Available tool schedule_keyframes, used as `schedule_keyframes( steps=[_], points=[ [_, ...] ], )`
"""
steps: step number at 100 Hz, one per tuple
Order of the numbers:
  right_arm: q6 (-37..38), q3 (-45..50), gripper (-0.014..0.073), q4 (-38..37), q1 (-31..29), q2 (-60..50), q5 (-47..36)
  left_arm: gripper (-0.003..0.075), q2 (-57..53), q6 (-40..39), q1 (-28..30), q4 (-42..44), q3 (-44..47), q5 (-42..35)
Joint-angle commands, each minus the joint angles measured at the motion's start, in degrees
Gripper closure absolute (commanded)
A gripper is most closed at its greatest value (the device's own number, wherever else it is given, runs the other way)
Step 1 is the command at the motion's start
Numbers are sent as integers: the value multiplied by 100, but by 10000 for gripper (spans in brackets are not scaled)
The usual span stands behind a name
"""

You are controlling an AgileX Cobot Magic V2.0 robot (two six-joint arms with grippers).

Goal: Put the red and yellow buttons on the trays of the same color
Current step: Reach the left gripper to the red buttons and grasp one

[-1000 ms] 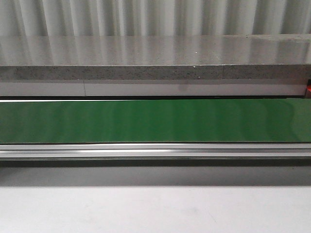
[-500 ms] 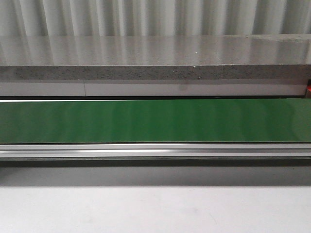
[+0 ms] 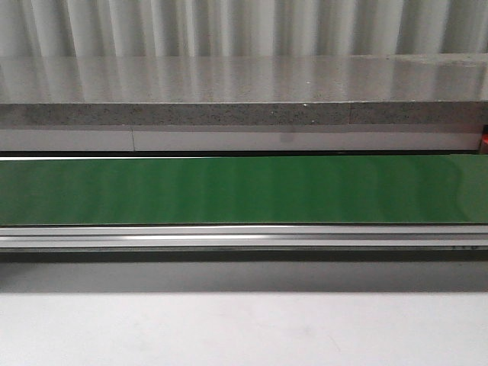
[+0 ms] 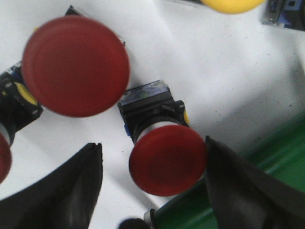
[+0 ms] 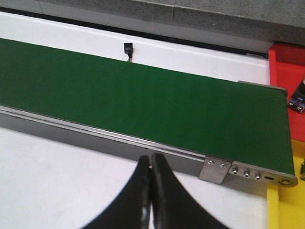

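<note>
The conveyor belt (image 3: pixel 244 191) has a smooth green face with a faint sheen, edged by a brushed metal rail (image 3: pixel 244 236) — its metal end bracket (image 5: pixel 215 171) carries small screws. The red button (image 4: pixel 167 160) has a matt plastic cap on a black plastic body; the table (image 3: pixel 244 328) looks matt white — behind, a speckled stone-like ledge (image 3: pixel 244 114)
</note>
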Motion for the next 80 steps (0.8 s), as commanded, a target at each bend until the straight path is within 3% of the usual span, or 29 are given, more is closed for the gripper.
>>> schedule_keyframes(
  steps=[1, 10, 39, 47, 80],
  points=[
    [-58, -133, 661, 14, 6, 42, -377, 279, -215, -1, -65, -138, -158, -44],
    [-58, -133, 661, 14, 6, 42, -377, 309, -215, -1, -89, -138, -158, -66],
    [-58, -133, 661, 14, 6, 42, -377, 554, -238, 46, -218, -3, -158, -166],
    [-58, -133, 661, 14, 6, 42, -377, 566, -321, 117, -242, 176, -158, -237],
    [-58, -133, 661, 14, 6, 42, -377, 566, -1353, 1685, -242, 220, -158, -185]
  ],
)
